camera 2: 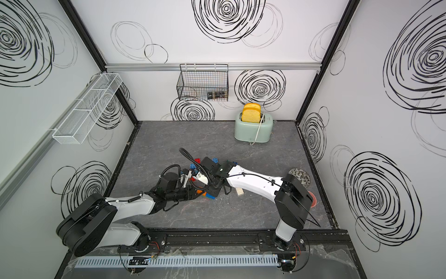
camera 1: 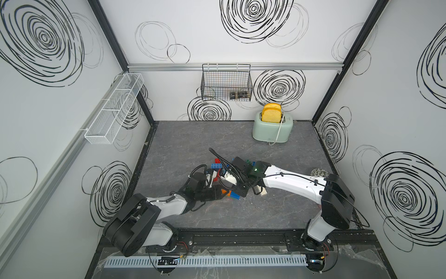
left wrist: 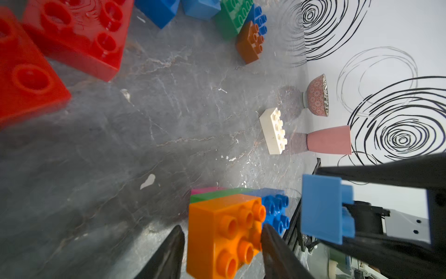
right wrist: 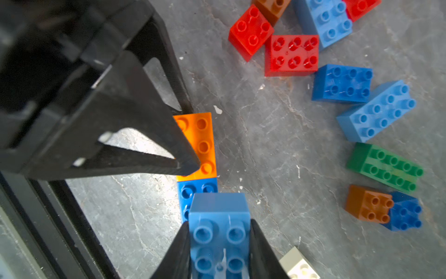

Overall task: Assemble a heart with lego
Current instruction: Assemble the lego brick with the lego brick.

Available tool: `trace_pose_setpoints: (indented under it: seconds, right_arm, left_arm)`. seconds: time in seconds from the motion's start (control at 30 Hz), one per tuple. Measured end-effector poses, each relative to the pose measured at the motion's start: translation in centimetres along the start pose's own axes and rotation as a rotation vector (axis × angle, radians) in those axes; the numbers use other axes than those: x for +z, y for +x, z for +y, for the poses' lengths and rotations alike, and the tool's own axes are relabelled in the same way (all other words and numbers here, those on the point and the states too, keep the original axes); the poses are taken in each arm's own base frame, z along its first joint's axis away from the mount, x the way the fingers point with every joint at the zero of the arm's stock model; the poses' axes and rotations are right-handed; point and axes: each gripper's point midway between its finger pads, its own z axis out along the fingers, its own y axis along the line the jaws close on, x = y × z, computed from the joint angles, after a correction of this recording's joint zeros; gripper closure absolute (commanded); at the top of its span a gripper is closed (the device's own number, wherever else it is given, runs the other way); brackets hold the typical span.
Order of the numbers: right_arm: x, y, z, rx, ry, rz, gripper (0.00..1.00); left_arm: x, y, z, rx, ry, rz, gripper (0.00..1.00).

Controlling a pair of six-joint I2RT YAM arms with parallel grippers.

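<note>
1. Grey marble tabletop (camera 1: 193,140), both top views: half-built stack (camera 1: 233,196) sits mid-table, toward the front.
2. Left wrist: left gripper (left wrist: 221,227) straddles orange brick (left wrist: 210,241); clamped or not, cannot tell.
3. Right wrist: right gripper (right wrist: 219,222) pinches light-blue brick (right wrist: 218,210); best squared over blue brick (right wrist: 193,190) before pressing.

The left arm (camera 1: 169,205) and right arm (camera 1: 289,181) have white shells, bulky black joints and thin black cables (camera 1: 296,174) clipped along them. A green light (camera 1: 255,169) glows at the right arm's ten o'clock end. The right gripper (right wrist: 219,223) is two black wedges.
</note>
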Motion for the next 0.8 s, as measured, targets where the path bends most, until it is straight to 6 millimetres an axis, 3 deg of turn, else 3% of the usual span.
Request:
trace_pose_setpoints:
  seconds: [0.4, 0.8]
  right_arm:
    - [1.5, 1.5, 1.3, -0.022, -0.071, 0.044, 0.68]
    - [1.8, 0.9, 1.5, -0.029, -0.085, 0.023, 0.68]
  left_arm:
    - [0.0, 0.0, 0.0, 0.010, 0.010, -0.014, 0.45]
    - [0.2, -0.1, 0.1, 0.013, 0.024, -0.027, 0.45]
